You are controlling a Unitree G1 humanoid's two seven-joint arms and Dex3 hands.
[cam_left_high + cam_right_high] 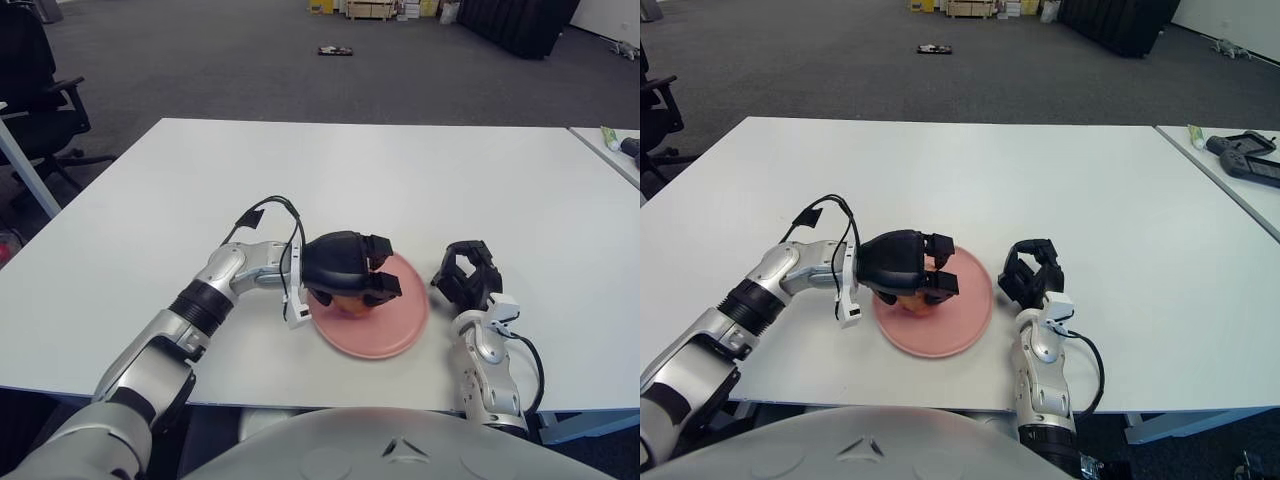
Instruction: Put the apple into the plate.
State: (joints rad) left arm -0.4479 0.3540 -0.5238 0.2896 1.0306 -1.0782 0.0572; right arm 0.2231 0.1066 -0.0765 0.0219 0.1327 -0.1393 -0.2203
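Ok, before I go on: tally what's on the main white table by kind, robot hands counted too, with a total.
Apple: 1, in the left hand's grasp over the plate
Plate: 1, pink
Robot hands: 2, left hand on the apple, right hand idle beside the plate
Total: 4

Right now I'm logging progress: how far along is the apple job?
Nearly done. The apple sits over the pink plate, with the left hand clamped on it. Left: open the fingers and withdraw. The right hand idles beside the plate.
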